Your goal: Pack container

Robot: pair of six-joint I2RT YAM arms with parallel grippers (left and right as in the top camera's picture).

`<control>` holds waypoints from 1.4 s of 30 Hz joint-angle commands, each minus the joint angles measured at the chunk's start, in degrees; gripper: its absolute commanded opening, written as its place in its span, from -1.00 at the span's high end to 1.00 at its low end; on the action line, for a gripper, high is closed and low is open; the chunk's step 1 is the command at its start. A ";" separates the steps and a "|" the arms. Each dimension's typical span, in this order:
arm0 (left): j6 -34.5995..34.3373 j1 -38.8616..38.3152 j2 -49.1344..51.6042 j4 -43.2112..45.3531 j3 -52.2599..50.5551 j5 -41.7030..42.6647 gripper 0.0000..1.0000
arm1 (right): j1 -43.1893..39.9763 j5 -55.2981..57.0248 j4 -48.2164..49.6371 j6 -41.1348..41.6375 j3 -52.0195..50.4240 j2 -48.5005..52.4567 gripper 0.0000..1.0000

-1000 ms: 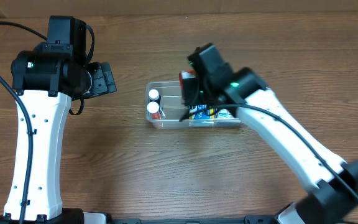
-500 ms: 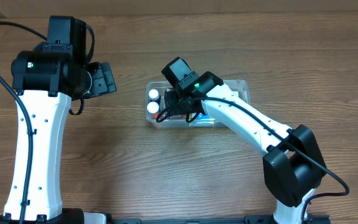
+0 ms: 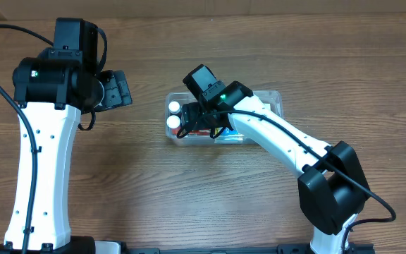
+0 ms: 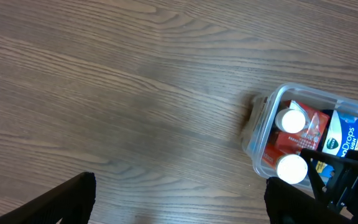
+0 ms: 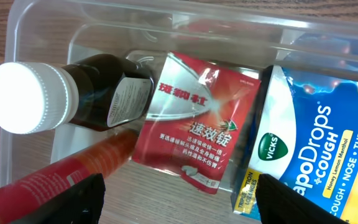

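Observation:
The clear plastic container [image 3: 276,99] lies at the table's middle. It holds two white-capped bottles [image 3: 173,115], a red packet [image 5: 197,124], a blue cough-drops box [image 5: 328,149] and a white box [image 5: 55,171]. My right gripper [image 3: 199,130] hangs over the container's left part, jaws wide open and empty [image 5: 185,211]. The dark bottle [image 5: 98,93] lies just ahead of it. My left gripper [image 3: 122,88] is open and empty, left of the container, above bare wood [image 4: 179,208]. The container [image 4: 260,124] shows at the right of the left wrist view.
The wooden table [image 3: 154,197] spreads around the container. The left arm's white link [image 3: 41,162] stands along the left side. The right arm [image 3: 287,148] reaches in from the lower right and covers much of the container.
My right gripper has swung left along the container, from its middle to the end near the bottles, then held still. The left arm has not moved.

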 commanded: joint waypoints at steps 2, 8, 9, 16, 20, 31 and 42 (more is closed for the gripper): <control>1.33 -0.11 -0.24 0.04 -0.24 0.09 -0.77 | -0.28 0.79 0.26 0.07 1.03 -0.26 -0.58; 3.37 -0.11 -0.24 0.50 -0.24 0.13 -0.78 | -4.79 16.44 -7.67 -0.37 6.99 -7.82 -0.91; 4.24 -0.11 -0.24 1.11 -0.24 0.28 -0.79 | -7.15 17.05 -8.33 -0.39 8.33 -9.84 -1.00; 7.08 -0.09 -0.09 6.88 -0.24 -0.33 -1.00 | -26.45 12.87 -8.07 -0.33 9.29 -14.80 -1.00; 7.10 -0.11 -0.09 8.41 -0.24 -0.13 -1.00 | -34.14 12.83 -10.03 -0.39 9.29 -14.91 -1.00; 11.98 -1.70 -7.06 7.58 -3.45 0.50 -1.00 | -37.09 10.51 -12.52 -0.15 1.18 -28.28 -1.00; 5.25 -7.26 -48.37 23.56 -45.57 -0.22 -1.00 | -30.10 10.88 -4.33 -0.24 -39.65 -68.61 -1.00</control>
